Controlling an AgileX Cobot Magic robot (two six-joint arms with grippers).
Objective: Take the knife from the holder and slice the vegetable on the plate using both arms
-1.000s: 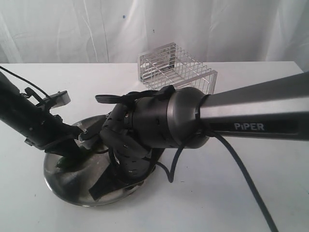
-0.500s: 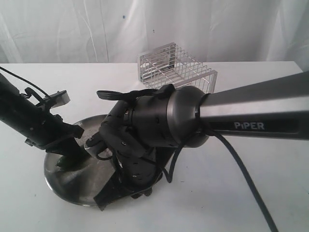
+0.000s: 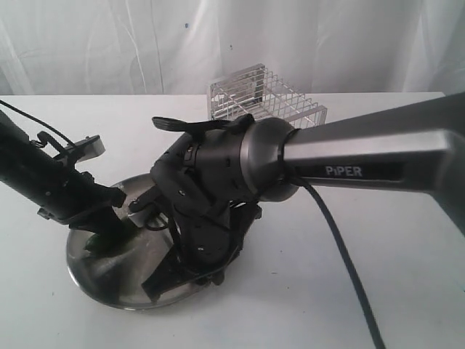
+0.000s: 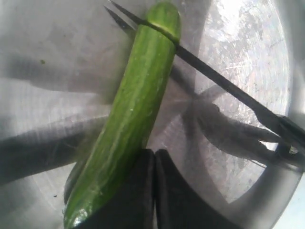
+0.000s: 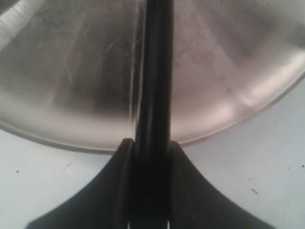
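The vegetable point(image 4: 133, 109), a slim, glossy dark-green cylinder, lies on the scuffed, mirror-bright steel plate point(image 4: 238, 38). Only the left wrist view shows the knife point(image 4: 224, 83) laying its thin dark blade across the rounded far tip, and the left pincer point(image 4: 155, 160) clenched, black fingers together at the vegetable's near end. The right wrist view shows the right pincer point(image 5: 150, 148) grasping the knife's black handle, while outside both arms slant down over the plate, the wire holder point(image 3: 265, 102) behind on the white bench point(image 3: 327, 291).
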